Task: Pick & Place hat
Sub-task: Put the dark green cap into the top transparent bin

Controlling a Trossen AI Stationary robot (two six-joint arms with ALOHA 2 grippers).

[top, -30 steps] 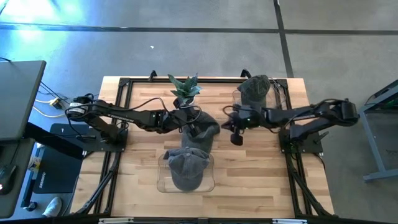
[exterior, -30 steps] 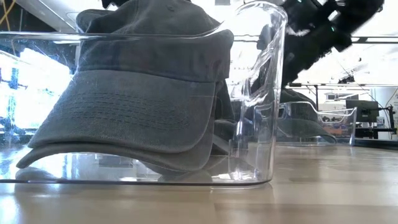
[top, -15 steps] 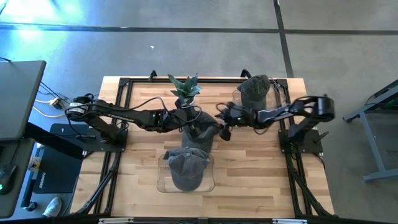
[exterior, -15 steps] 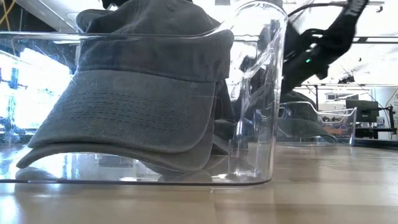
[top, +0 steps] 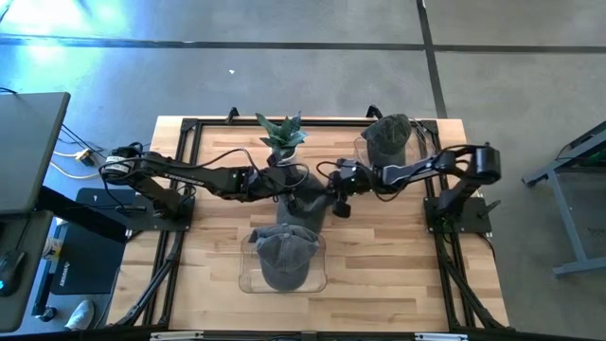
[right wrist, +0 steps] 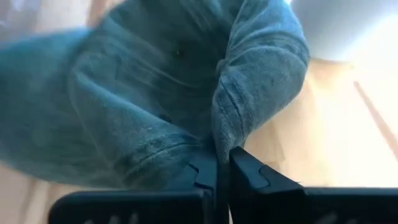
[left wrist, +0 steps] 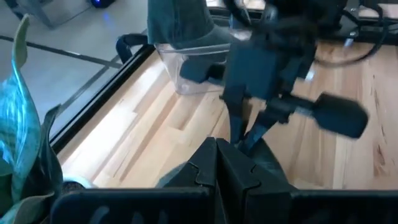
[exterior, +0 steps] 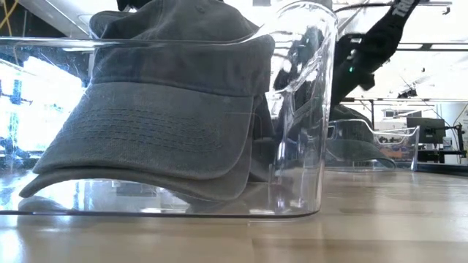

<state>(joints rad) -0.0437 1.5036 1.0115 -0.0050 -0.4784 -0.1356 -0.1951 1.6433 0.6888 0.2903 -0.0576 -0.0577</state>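
Observation:
A grey-blue hat (top: 308, 199) lies below my left gripper at the table's middle. My left gripper (top: 287, 186) comes from the table's left and is shut on nothing. My right gripper (top: 333, 196) comes from the right and is shut on the hat's (right wrist: 155, 93) right side; in the left wrist view it (left wrist: 247, 134) stands just beyond my left fingers (left wrist: 205, 163). A second hat (exterior: 161, 109) rests on its brim inside a clear container (top: 248, 275) at the near middle. Another hat (top: 387, 135) sits in a clear container at the far right. My left gripper is shut and empty above the hat, coming slanting down from the table's left. Its own fingers touch nothing; dark cloth (left wrist: 177, 179) shows beside them. My right gripper pinches a raised fold of the hat's cloth (right wrist: 227, 134) between its two fingers. It comes slanting down from the table's right. The cloth bunches up just above the fingertips.
A potted plant (top: 281, 133) stands just behind the held hat, at the far middle. The near container's clear wall (exterior: 307, 109) lies right in front of the grippers. Black frame rails (top: 180, 189) run along both table sides.
My right gripper has gone toward the table's left and down, from a spot clear of the hat to the hat's right side, where it now meets the cloth. The hat and my left gripper have stayed in place.

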